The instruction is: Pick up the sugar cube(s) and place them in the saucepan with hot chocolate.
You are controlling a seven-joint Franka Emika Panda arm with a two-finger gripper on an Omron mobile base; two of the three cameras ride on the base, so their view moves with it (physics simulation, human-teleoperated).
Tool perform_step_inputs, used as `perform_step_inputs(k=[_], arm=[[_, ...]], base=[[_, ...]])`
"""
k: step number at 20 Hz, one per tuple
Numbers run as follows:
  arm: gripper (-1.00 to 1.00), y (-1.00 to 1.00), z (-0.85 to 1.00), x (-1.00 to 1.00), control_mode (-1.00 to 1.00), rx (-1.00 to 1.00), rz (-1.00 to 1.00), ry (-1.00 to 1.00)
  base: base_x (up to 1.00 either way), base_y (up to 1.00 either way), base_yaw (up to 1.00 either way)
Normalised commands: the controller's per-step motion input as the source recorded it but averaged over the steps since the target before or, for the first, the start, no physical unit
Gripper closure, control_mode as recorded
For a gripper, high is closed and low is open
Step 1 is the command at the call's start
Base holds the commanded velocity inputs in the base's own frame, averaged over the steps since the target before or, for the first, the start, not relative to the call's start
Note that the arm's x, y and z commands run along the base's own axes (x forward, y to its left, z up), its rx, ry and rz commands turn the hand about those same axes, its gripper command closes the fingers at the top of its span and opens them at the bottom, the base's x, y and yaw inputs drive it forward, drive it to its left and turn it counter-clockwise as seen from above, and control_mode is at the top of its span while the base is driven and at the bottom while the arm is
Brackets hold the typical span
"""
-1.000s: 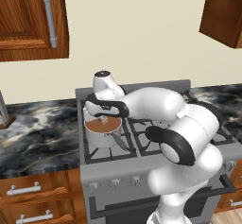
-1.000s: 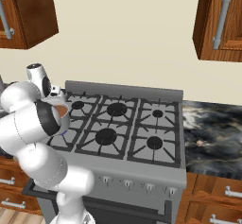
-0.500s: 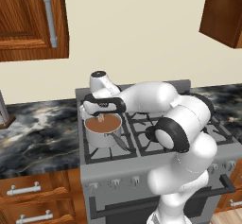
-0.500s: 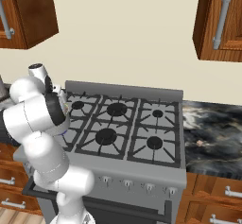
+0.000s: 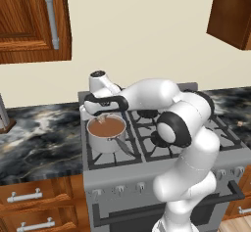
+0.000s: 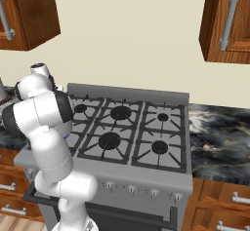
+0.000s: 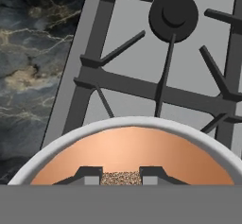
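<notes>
The saucepan with hot chocolate [image 5: 106, 134] is a small silver pan on the stove's front left burner, with brown liquid inside and its handle pointing front right. In the hand view its rim [image 7: 61, 142] and the brown liquid fill the lower part. A speckled brown sugar cube [image 7: 120, 177] sits between the two dark fingertips [image 7: 90, 175] right over the liquid. My gripper [image 7: 120, 178] is shut on the cube. From the left base view, my hand [image 5: 95, 106] hangs just above the pan's back left rim.
The six-burner gas stove [image 6: 128, 127] has black grates, and a bare back left burner [image 7: 173, 11] lies beyond the pan. Dark marble counter [image 5: 34, 133] runs left of the stove and also on its right [image 6: 222, 140]. Wooden cabinets [image 5: 29, 20] hang above.
The hand has shifted slightly left over the pan while the arm's elbow swung. The cube stays held and the pan has not moved.
</notes>
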Motion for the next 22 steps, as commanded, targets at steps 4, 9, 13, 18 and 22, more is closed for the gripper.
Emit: perform_step_inputs(k=[4,9,13,18,22], arm=[[-1.00,0.17,-0.01,0.10,-1.00,0.00,-0.02,0.00],[-1.00,0.08,0.00,0.06,-1.00,0.00,0.00,0.00],[-1.00,0.00,0.00,-0.03,-1.00,0.00,-0.02,0.00],[-1.00,-0.04,0.00,-0.11,-1.00,0.00,-0.01,0.00],[-1.00,-0.02,0.05,-0.23,-1.00,0.00,0.00,0.00]], base=[[0.00,0.00,0.00],[0.00,0.00,0.00],[0.00,0.00,0.00],[0.00,0.00,0.00],[0.00,0.00,0.00]])
